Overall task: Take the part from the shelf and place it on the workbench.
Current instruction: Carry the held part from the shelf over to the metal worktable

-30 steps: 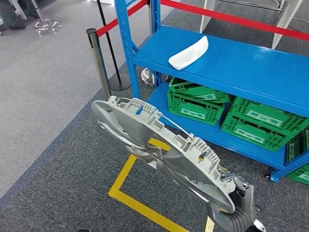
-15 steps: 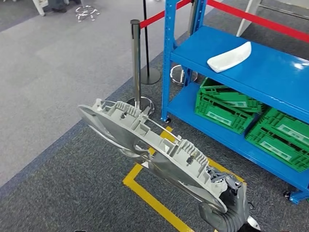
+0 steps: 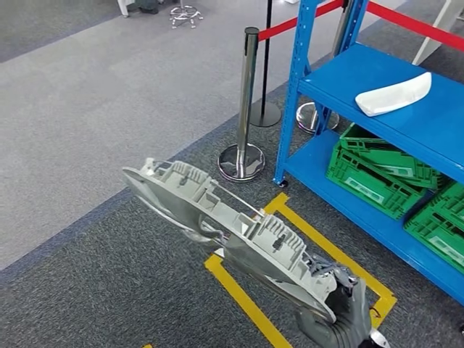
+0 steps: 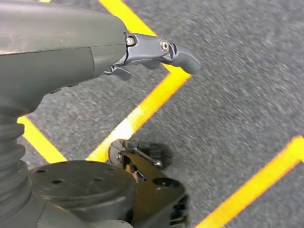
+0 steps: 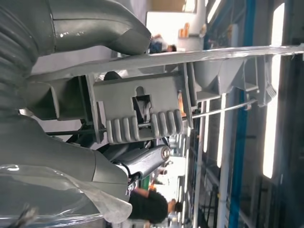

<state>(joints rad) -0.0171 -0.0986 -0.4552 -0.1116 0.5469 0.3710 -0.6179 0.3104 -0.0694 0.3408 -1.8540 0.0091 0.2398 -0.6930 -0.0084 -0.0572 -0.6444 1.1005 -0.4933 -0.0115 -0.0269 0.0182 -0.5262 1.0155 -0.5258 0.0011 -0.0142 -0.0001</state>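
Where the head view meets its lower right edge, the right hand grips one end of the part, a long grey moulded plastic piece with ribs, clips and a thin rod along its upper side. The part is carried in the air above the dark carpet, tilted, its free end reaching out to the robot's left and slightly higher than the held end. In the right wrist view the thumb lies over the part's flat edge and the darker fingers curl beneath its ribbed block, closed on it.

Left hand: hanging above the floor, nothing in it; fingers extended and a little apart, though the wrist cover hides much of the hand.

Floor beneath: yellow tape lines forming a rectangular outline on the carpet, directly under the part.

Beyond, centre: chrome stanchion on a round base, with a red belt running to the right; a second, dark post behind it.

Right side: blue shelf, well apart from the part. On its upper board lies a white curved piece. On its lower board stand green crates.

Far left: lighter grey carpet and, at the top edge, a chair base.
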